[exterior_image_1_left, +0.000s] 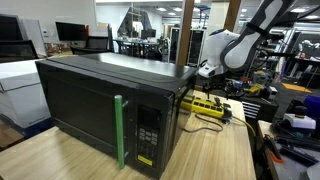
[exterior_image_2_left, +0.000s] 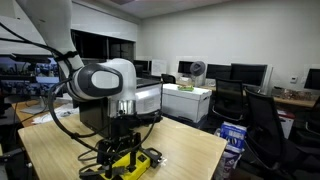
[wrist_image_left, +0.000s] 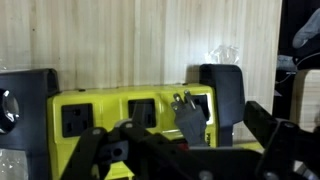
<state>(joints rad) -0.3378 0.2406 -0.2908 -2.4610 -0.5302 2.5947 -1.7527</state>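
Observation:
A yellow power strip (wrist_image_left: 110, 115) lies on the wooden table (wrist_image_left: 130, 40), seen too in both exterior views (exterior_image_1_left: 212, 104) (exterior_image_2_left: 132, 160). A black plug (wrist_image_left: 190, 118) rests at the strip's right end with its metal prongs bare and pointing up, out of any socket. My gripper (wrist_image_left: 125, 90) hangs just above the strip, open wide, one finger (wrist_image_left: 142, 149) over the strip's middle and the other finger (wrist_image_left: 222, 92) right beside the plug. Nothing is gripped. In both exterior views the gripper (exterior_image_1_left: 207, 72) (exterior_image_2_left: 122, 138) points down over the strip.
A big black microwave (exterior_image_1_left: 95, 95) with a green door handle (exterior_image_1_left: 119, 132) stands on the table right next to the arm. Black cables trail off the strip (exterior_image_1_left: 228, 115). Office chairs (exterior_image_2_left: 262, 120) and a white cabinet (exterior_image_2_left: 188, 100) stand beyond the table edge.

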